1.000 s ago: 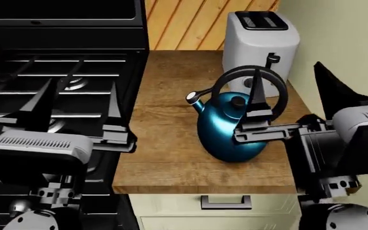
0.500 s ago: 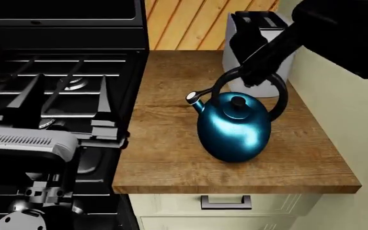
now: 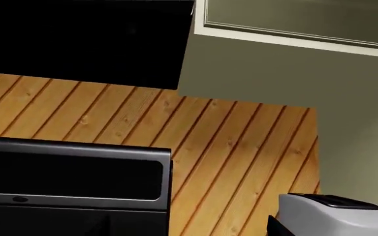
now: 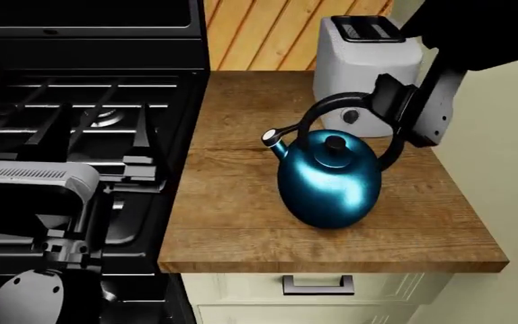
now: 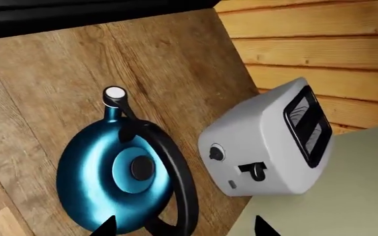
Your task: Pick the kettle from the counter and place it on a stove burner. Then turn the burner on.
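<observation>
A: Kettle [image 4: 329, 179] position?
B: Upright on the wooden tabletop [image 4: 241, 223], spout toward the stove [image 4: 79, 121], toaster [image 4: 365, 64] just behind.
A: Right tool [image 4: 403, 111]?
B: Beside the handle top, holding nothing; jaws open.
A: Left tool [image 4: 92, 138]?
B: Spread open, empty, over the grates.

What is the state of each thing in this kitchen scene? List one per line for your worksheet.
kettle: upright on the counter, lid on, not gripped.
toaster: upright, slots empty.
stove burner: no flame, nothing on it.
right gripper: above the kettle, open.
left gripper: over the stove grates, open.
</observation>
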Robot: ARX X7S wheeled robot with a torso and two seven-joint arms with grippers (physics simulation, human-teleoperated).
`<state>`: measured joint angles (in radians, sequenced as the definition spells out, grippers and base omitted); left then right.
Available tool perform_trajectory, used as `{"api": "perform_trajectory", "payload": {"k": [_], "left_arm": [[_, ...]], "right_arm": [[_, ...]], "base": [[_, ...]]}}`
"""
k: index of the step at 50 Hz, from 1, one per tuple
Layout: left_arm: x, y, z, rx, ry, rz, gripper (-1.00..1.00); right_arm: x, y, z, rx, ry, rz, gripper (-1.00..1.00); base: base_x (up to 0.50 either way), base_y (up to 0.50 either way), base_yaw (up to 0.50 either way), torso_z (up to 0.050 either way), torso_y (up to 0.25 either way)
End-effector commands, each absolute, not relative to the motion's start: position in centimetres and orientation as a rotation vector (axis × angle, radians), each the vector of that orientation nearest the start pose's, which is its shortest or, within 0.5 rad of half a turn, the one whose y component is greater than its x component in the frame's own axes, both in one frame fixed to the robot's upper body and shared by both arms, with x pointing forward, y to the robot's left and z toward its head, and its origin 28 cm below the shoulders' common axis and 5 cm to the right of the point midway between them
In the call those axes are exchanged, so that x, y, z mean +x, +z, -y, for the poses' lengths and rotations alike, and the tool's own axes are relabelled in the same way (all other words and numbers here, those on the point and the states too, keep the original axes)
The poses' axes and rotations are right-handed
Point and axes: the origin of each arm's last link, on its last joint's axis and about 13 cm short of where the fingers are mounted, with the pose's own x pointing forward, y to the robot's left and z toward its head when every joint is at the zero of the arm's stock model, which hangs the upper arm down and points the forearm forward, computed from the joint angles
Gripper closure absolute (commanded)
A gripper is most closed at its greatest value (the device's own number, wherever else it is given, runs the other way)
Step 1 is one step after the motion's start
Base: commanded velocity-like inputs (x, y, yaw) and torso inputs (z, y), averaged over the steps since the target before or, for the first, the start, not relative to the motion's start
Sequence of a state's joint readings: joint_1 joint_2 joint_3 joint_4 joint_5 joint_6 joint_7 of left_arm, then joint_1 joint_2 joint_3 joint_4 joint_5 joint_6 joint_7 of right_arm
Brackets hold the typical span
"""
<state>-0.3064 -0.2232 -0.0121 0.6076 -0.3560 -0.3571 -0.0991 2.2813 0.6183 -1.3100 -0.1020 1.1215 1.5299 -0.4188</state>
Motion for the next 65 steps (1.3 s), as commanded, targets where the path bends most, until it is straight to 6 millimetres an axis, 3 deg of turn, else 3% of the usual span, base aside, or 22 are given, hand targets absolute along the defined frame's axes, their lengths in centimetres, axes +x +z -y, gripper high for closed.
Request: {"api": "perform_trajectory", "payload": {"k": [1, 6, 17, 42, 43, 59, 65], "left_arm": [[24.4, 17.7, -23.1, -0.096, -0.097, 0.503, -1.0], [24.4, 17.7, -23.1, -0.091, -0.1, 0.503, -1.0], [24.4, 17.6, -23.0, -0.082, -0.103, 0.5, -1.0], [24.6, 17.2, -22.8, -0.074, -0.105, 0.486, -1.0], [24.6, 17.2, -22.8, -0.074, -0.105, 0.485, -1.0], [24.7, 17.0, -22.7, -0.073, -0.106, 0.476, -1.0], [24.7, 17.1, -22.7, -0.073, -0.107, 0.476, -1.0]], "right_arm": [[26.5, 45.3, 13.8, -0.93, 0.556, -0.604, -1.0], [27.7, 44.9, 14.0, -0.911, 0.531, -0.569, -1.0], [30.5, 41.9, 14.3, -0.848, 0.553, -0.538, -1.0], [32.3, 36.8, 14.4, -0.802, 0.636, -0.6, -1.0], [32.3, 36.8, 14.4, -0.806, 0.631, -0.599, 1.0], [31.7, 37.1, 14.4, -0.82, 0.638, -0.608, 1.0], [31.0, 39.4, 13.6, -0.866, 0.657, -0.534, 1.0]], "base": [[0.0, 0.0, 0.0, 0.0, 0.0], [0.0, 0.0, 0.0, 0.0, 0.0], [0.0, 0.0, 0.0, 0.0, 0.0], [0.0, 0.0, 0.0, 0.0, 0.0], [0.0, 0.0, 0.0, 0.0, 0.0], [0.0, 0.0, 0.0, 0.0, 0.0], [0.0, 0.0, 0.0, 0.0, 0.0]]}}
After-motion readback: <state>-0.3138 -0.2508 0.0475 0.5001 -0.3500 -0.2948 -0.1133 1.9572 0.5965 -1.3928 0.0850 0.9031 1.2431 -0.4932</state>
